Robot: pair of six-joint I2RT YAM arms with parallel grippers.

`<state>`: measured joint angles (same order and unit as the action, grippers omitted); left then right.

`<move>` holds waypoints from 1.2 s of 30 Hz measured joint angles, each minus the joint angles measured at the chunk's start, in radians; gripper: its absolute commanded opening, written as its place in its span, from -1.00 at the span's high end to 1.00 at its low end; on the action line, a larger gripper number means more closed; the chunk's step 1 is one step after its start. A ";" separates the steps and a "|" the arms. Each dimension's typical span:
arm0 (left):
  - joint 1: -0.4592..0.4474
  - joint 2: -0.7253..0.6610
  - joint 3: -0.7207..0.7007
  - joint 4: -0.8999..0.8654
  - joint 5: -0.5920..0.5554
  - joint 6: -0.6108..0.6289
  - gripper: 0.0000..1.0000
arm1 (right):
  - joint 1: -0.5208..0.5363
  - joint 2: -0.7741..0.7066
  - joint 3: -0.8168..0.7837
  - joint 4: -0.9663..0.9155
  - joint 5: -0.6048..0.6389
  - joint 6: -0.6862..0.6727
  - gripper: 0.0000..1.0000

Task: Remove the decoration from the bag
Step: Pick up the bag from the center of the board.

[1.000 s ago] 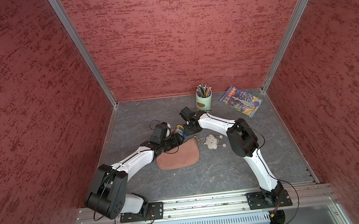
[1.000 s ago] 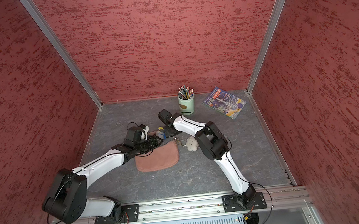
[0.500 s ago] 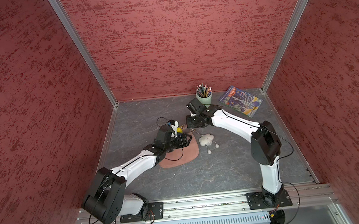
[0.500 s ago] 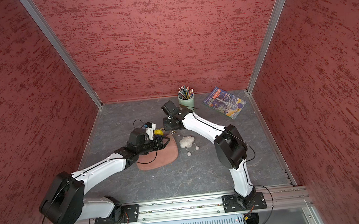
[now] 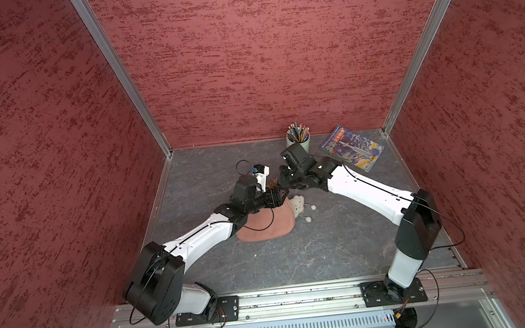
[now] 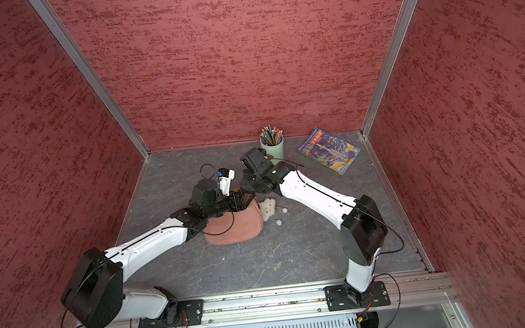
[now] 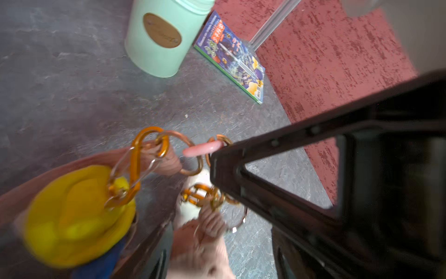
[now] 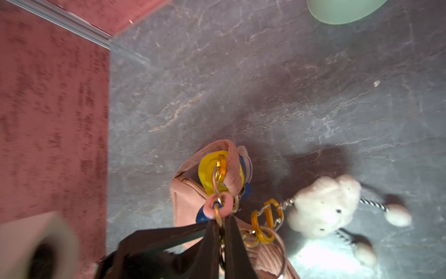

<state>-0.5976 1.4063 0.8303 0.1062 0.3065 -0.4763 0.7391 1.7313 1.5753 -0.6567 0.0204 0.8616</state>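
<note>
The dusty-pink bag point(image 5: 266, 226) point(image 6: 233, 229) lies mid-floor, its strap end raised. A yellow decoration point(image 8: 208, 174) point(image 7: 79, 215) and a white plush decoration point(image 8: 323, 205) point(image 5: 297, 203) hang from its rings by orange carabiners point(image 8: 266, 223). My right gripper point(image 8: 220, 221) point(image 5: 285, 187) is shut on a gold ring threaded through a pink ring point(image 8: 218, 205) point(image 7: 202, 148). My left gripper point(image 7: 217, 261) point(image 5: 278, 194) stands open around the bag's pink strap end, with floor showing beside the strap. In both top views the two grippers meet tip to tip above the bag's far end.
A mint cup of pencils point(image 5: 298, 141) point(image 7: 156, 43) stands at the back, close behind my right wrist. A colourful book point(image 5: 351, 148) point(image 7: 231, 58) lies flat in the back right corner. Red walls point(image 5: 54, 160) close in three sides.
The right arm's elbow swung out to the right and its gripper rose at the bag's far end. The left gripper moved right to meet it. The plush slid slightly left.
</note>
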 measured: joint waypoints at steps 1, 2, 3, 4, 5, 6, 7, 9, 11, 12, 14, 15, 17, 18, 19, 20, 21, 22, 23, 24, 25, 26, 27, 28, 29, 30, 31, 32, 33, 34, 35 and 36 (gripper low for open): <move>-0.007 0.000 0.009 -0.005 0.000 0.008 -0.35 | 0.005 -0.017 -0.002 0.000 0.006 0.011 1.00; -0.011 0.000 0.017 -0.012 0.000 0.015 -0.34 | 0.010 -0.035 -0.003 -0.003 0.013 0.023 1.00; -0.016 -0.002 0.025 -0.019 0.000 0.023 -0.31 | 0.014 -0.052 -0.003 -0.004 0.020 0.032 1.00; -0.019 -0.005 0.031 -0.026 0.000 0.030 -0.28 | 0.020 -0.070 -0.003 -0.004 0.028 0.043 1.00; -0.021 -0.008 0.034 -0.032 0.000 0.038 -0.25 | 0.026 -0.087 -0.003 -0.006 0.036 0.053 1.00; -0.023 -0.016 0.037 -0.040 -0.001 0.043 -0.22 | 0.031 -0.101 -0.003 -0.007 0.042 0.060 1.00; -0.024 -0.024 0.040 -0.046 -0.001 0.048 -0.19 | 0.037 -0.116 -0.003 -0.007 0.048 0.068 1.00; -0.025 -0.044 0.046 -0.061 -0.001 0.058 -0.13 | 0.048 -0.138 -0.003 -0.008 0.059 0.081 1.00; -0.025 -0.069 0.055 -0.074 0.000 0.070 -0.12 | 0.058 -0.154 -0.003 -0.009 0.068 0.090 1.00; -0.025 -0.084 0.061 -0.083 0.004 0.076 -0.11 | 0.061 -0.159 -0.003 -0.010 0.072 0.093 1.00; -0.025 -0.113 0.071 -0.092 0.011 0.090 -0.10 | 0.068 -0.168 -0.003 -0.013 0.081 0.099 1.00; -0.025 -0.125 0.074 -0.094 0.016 0.094 -0.08 | 0.071 -0.171 -0.003 -0.016 0.084 0.100 1.00; -0.025 -0.147 0.082 -0.100 0.033 0.102 -0.02 | 0.076 -0.177 -0.003 -0.021 0.093 0.101 1.00; -0.025 -0.153 0.085 -0.101 0.041 0.105 0.01 | 0.079 -0.180 -0.003 -0.023 0.097 0.102 1.00; -0.025 -0.159 0.092 -0.105 0.055 0.107 0.05 | 0.082 -0.183 -0.003 -0.023 0.101 0.104 1.00; -0.025 -0.160 0.097 -0.108 0.063 0.109 0.08 | 0.084 -0.186 -0.003 -0.023 0.105 0.105 1.00; -0.025 -0.160 0.100 -0.111 0.071 0.111 0.10 | 0.086 -0.190 -0.003 -0.023 0.109 0.105 1.00; -0.025 -0.160 0.102 -0.114 0.079 0.112 0.13 | 0.089 -0.195 -0.003 -0.023 0.114 0.107 1.00; -0.025 -0.160 0.103 -0.118 0.085 0.113 0.15 | 0.092 -0.200 -0.003 -0.023 0.120 0.108 1.00; -0.026 -0.160 0.103 -0.122 0.090 0.114 0.17 | 0.095 -0.205 -0.003 -0.023 0.124 0.108 1.00; -0.026 -0.160 0.103 -0.127 0.097 0.115 0.20 | 0.097 -0.210 -0.003 -0.023 0.126 0.108 1.00; -0.026 -0.160 0.103 -0.132 0.102 0.116 0.25 | 0.100 -0.214 -0.003 -0.022 0.129 0.108 1.00; -0.026 -0.159 0.104 -0.137 0.108 0.118 0.28 | 0.103 -0.218 -0.003 -0.022 0.132 0.109 1.00; -0.026 -0.159 0.106 -0.141 0.111 0.120 0.32 | 0.105 -0.220 -0.003 -0.022 0.134 0.109 1.00; -0.026 -0.158 0.109 -0.145 0.114 0.123 0.34 | 0.108 -0.221 -0.003 -0.021 0.137 0.110 1.00; -0.026 -0.157 0.113 -0.148 0.116 0.126 0.35 | 0.111 -0.222 -0.003 -0.021 0.139 0.111 1.00; -0.026 -0.156 0.118 -0.152 0.116 0.128 0.36 | 0.113 -0.222 -0.003 -0.021 0.141 0.111 1.00; -0.026 -0.156 0.122 -0.155 0.116 0.130 0.36 | 0.116 -0.222 -0.003 -0.021 0.142 0.111 1.00; -0.025 -0.156 0.128 -0.158 0.116 0.130 0.35 | 0.117 -0.222 -0.003 -0.021 0.142 0.111 1.00; -0.024 -0.156 0.132 -0.159 0.116 0.131 0.35 | 0.119 -0.222 -0.003 -0.021 0.143 0.111 1.00; -0.022 -0.156 0.137 -0.159 0.118 0.131 0.37 | 0.120 -0.222 -0.003 -0.021 0.143 0.111 1.00; -0.020 -0.156 0.141 -0.159 0.119 0.131 0.40 | 0.121 -0.222 -0.003 -0.021 0.143 0.111 1.00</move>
<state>-0.6174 1.2503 0.9714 -0.0525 0.4259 -0.3450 0.8604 1.5097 1.5723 -0.6781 0.1638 0.9730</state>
